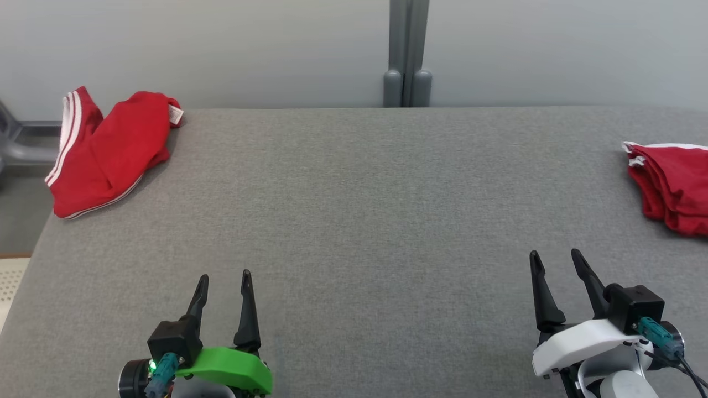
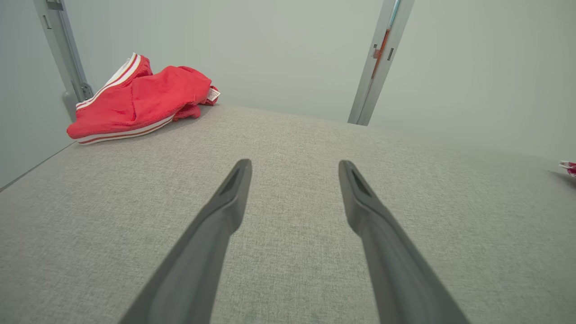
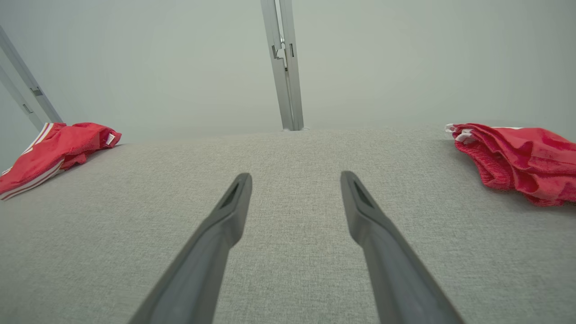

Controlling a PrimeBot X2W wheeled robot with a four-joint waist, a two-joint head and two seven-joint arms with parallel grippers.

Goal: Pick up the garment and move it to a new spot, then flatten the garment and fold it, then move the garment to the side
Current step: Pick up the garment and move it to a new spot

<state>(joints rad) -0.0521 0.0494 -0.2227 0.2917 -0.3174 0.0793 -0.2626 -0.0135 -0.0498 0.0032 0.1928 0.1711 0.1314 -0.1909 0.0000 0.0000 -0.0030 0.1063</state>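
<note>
Two red garments with white trim lie on the grey table (image 1: 354, 221). One garment (image 1: 108, 149) is bunched at the far left corner, also seen as a red heap (image 2: 139, 101) in the left wrist view and at the left edge (image 3: 49, 146) of the right wrist view. The other garment (image 1: 672, 185) lies folded at the right edge, and appears as a red pile (image 3: 517, 157) in the right wrist view. My left gripper (image 1: 224, 282) is open near the front left, nothing between its fingers. My right gripper (image 1: 556, 260) is open at the front right, a short way in front of the right garment.
A grey upright post (image 1: 408, 55) stands against the pale wall behind the table's far edge. The left table edge (image 1: 25, 265) drops off to a floor and a grey frame (image 1: 16, 138). Bare grey cloth stretches between the two garments.
</note>
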